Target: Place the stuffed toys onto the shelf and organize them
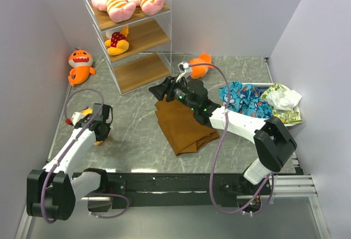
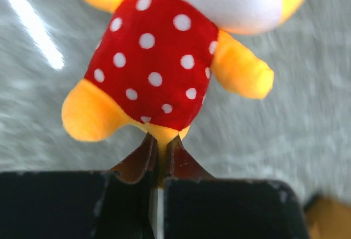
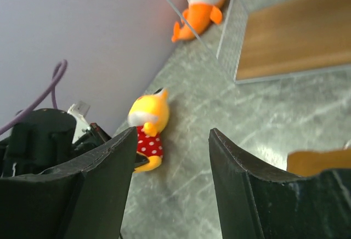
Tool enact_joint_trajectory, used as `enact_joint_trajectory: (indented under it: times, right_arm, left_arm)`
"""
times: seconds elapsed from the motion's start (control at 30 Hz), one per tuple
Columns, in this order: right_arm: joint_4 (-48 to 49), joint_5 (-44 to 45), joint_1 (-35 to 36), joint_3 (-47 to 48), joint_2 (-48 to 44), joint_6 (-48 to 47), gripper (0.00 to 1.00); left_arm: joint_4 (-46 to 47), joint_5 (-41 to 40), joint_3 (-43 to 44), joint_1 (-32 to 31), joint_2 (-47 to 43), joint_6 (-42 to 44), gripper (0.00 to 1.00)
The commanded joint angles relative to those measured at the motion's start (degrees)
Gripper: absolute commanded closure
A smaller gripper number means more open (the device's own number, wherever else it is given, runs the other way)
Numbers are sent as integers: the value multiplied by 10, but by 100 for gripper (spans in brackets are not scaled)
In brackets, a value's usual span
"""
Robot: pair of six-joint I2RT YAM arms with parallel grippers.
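Note:
The white wire shelf [image 1: 164, 9] stands at the back. Two pink striped toys [image 1: 123, 0] lie on its top board, and one yellow polka-dot toy [image 1: 117, 41] sits on the middle board. The bottom board [image 1: 143, 72] is bare; it also shows in the right wrist view [image 3: 296, 36]. My left gripper [image 2: 159, 143] is shut on the bottom of the second yellow polka-dot toy [image 2: 153, 58] at the left [image 1: 82, 117], close above the table. One orange shark [image 1: 80, 65] lies by the left wall. The other shark [image 1: 201, 64] lies right of the shelf. My right gripper [image 1: 162, 91] is open and empty in front of the shelf.
A folded brown cloth [image 1: 184, 126] lies at the table's centre, under my right arm. A tray [image 1: 299, 119] at the right holds a colourful fabric pile [image 1: 247, 97]. Grey walls close in on the left, back and right.

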Motion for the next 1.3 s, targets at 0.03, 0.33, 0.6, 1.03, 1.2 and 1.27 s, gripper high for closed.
enact_joint_trajectory:
  times: [0.03, 0.33, 0.6, 1.03, 1.2, 1.27]
  right_arm:
    - [-51, 9, -1, 8, -12, 27, 38]
    - [-122, 66, 0, -3, -16, 34, 41]
    - [-211, 96, 10, 0, -20, 129, 41]
    - [-241, 119, 93, -20, 10, 455, 34]
    - [-277, 146, 130, 5, 44, 545, 35]
    - [-297, 151, 140, 17, 60, 581, 35]
  left_arm:
    - [19, 43, 16, -86, 0, -24, 99]
    - [68, 67, 69, -172, 41, -23, 99]
    - [117, 84, 84, -174, 13, 55, 33]
    - [90, 33, 223, -131, -43, 329, 3]
    - [119, 28, 186, -79, -126, 402, 3]
    - [134, 7, 171, -74, -154, 428, 3]
